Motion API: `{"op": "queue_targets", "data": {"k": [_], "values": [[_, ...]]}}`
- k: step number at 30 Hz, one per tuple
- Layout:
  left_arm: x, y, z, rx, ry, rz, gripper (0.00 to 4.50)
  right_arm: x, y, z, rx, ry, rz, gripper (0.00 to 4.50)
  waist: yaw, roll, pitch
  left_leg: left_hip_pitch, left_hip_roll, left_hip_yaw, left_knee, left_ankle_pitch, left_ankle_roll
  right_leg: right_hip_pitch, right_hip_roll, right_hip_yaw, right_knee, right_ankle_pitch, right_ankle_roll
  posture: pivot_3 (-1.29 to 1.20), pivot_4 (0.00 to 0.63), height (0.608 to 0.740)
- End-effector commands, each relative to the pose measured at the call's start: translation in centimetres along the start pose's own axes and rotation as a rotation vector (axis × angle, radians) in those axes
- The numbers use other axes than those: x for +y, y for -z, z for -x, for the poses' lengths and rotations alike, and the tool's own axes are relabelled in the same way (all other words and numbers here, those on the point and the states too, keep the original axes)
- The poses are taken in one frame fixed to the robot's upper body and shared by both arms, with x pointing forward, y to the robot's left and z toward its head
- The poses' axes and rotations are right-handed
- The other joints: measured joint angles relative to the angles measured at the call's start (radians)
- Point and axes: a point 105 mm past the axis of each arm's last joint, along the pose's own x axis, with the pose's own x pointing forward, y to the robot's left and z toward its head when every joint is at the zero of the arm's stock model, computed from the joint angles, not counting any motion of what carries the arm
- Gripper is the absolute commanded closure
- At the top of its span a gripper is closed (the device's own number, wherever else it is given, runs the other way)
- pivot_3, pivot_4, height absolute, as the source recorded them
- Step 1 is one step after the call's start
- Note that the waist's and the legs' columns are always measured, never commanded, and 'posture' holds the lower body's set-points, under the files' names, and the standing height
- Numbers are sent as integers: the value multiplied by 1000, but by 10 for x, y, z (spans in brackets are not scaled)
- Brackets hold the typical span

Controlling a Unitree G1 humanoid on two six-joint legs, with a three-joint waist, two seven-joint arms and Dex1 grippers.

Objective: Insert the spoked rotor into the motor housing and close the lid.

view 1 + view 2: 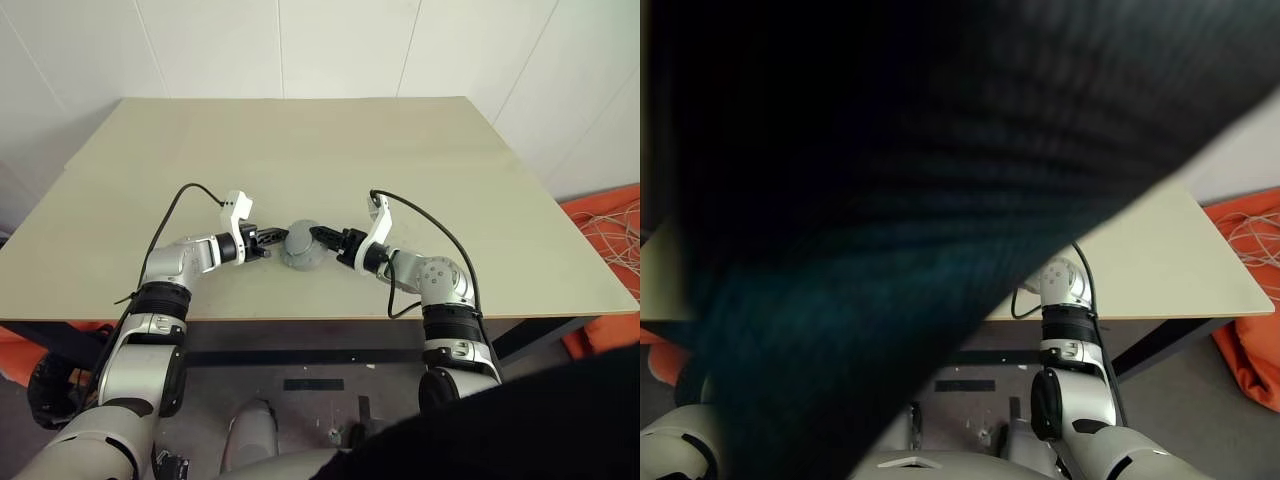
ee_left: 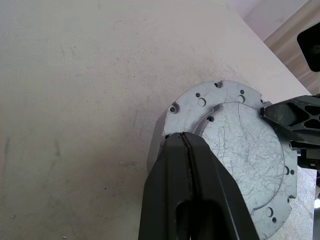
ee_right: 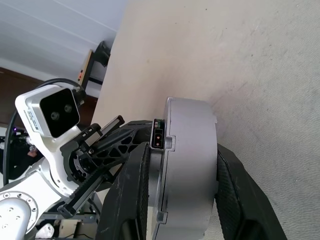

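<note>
A round silver-grey unit (image 1: 302, 246) sits between my two grippers over the table's front middle. It is the motor housing (image 3: 187, 165) with the lid (image 2: 247, 150) closed on it, pale face outward. My right gripper (image 1: 322, 238) is shut on the housing, one finger on each flat side (image 3: 184, 150). My left gripper (image 1: 277, 240) is shut, its joined fingertips (image 2: 184, 137) touching the lid's raised rim. The spoked rotor is hidden. I cannot tell whether the unit rests on the table.
The beige table (image 1: 300, 150) reaches to a white wall, and its front edge lies just below the grippers. An orange thing with pale cables (image 1: 612, 232) lies on the floor at the right. A dark blurred shape (image 1: 890, 200) hangs close before the right eye.
</note>
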Motion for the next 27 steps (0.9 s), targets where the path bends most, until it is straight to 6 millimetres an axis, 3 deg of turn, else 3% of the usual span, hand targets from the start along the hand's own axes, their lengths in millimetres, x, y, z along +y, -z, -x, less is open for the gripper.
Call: {"op": "queue_targets", "data": {"k": [1,6,9,22,27], "values": [[-5,-5,-3,0,17,-20,4500,12,-10,-6,-31,-41,-17,2866,0,0,0,0,0,0,0,0,0,0,0,0,0,0,0,0,0,740],[-4,-5,-2,0,15,-22,4500,10,-11,-7,-41,-36,-51,2871,0,0,0,0,0,0,0,0,0,0,0,0,0,0,0,0,0,740],[-4,-6,-2,-8,14,-24,4500,9,-12,-7,-43,-30,-53,3334,0,0,0,0,0,0,0,0,0,0,0,0,0,0,0,0,0,740],[-2,-10,-1,-28,2,-23,4500,4,-15,-7,-59,-14,-87,3333,-1,0,0,0,0,0,1,1,-2,0,0,0,2,0,0,0,0,740],[-1,-12,0,-41,2,-19,4500,7,-26,-6,-104,-42,-157,3333,-1,0,0,0,0,0,1,1,-2,0,0,0,3,0,0,0,0,740]]}}
